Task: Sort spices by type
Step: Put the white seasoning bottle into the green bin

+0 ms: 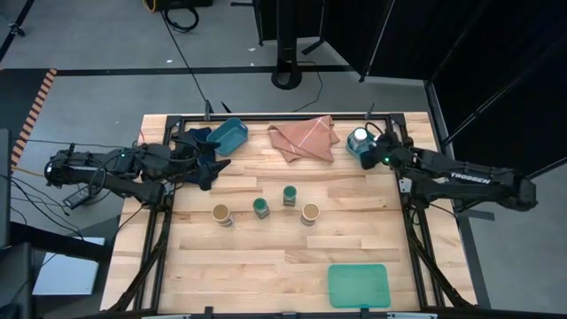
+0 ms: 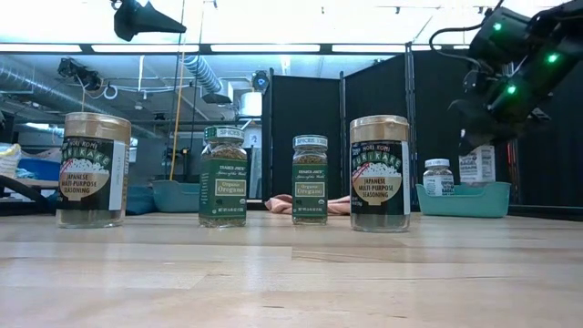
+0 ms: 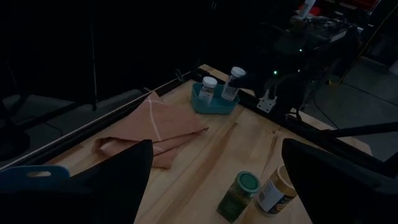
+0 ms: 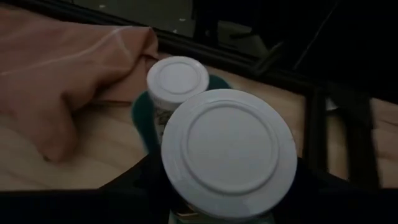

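The main risk was at the teal bin [image 1: 358, 142] in the upper right of the high view. One white-lidded jar [image 4: 178, 78] already stood inside it, and the right gripper [image 1: 368, 152] held a second white-lidded jar [image 4: 229, 152] just above and beside it. Judging from the right wrist view, the held jar sat beside its twin, over free room in the bin, so a straight drop would have landed next to it, but a sideways knock could have tipped the standing jar over the low bin wall. A release from too high might also have let the jar topple.

The right gripper's fingers were clamped around the held jar's body, below its lid, at the bin's near edge. The left gripper [image 1: 205, 168], at the left of the high view beside a second teal bin [image 1: 229, 133], stood with fingers wide apart and held nothing.

The other four jars stood in a loose row at the centre of the table [image 1: 266, 257]: a tan-topped jar [image 1: 221, 214], a green-lidded jar [image 1: 260, 207], another green-lidded jar [image 1: 290, 195] and a second tan-topped jar [image 1: 310, 213], all upright, well apart from both grippers. A pink cloth [image 1: 303, 139] lay between the bins
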`<state>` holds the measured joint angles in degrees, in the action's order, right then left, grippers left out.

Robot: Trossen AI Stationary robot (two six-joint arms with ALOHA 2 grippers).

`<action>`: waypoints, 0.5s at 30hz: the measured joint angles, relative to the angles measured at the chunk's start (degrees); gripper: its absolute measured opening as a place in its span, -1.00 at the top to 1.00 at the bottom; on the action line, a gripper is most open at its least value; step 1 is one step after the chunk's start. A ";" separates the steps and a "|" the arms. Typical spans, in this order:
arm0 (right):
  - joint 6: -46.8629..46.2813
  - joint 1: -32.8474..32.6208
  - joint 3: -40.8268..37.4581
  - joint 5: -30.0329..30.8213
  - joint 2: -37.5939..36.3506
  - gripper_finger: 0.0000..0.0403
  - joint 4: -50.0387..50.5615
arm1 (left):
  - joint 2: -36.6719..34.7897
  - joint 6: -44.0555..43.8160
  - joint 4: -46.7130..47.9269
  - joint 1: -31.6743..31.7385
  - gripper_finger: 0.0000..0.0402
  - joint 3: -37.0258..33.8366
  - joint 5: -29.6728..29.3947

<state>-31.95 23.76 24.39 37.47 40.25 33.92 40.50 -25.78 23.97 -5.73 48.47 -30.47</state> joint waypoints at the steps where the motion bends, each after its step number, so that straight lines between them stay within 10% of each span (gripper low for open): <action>1: 0.41 0.38 -0.41 -0.12 0.00 0.00 -0.75 | 0.01 0.00 0.00 0.00 -0.81 0.00 0.01; 15: 9.60 6.55 -4.21 -8.42 0.00 0.00 -8.32 | 0.00 -0.02 0.00 0.00 -0.81 0.00 -0.01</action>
<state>-22.35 30.31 20.18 29.05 40.25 25.61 40.49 -25.80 23.97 -5.73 48.47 -30.48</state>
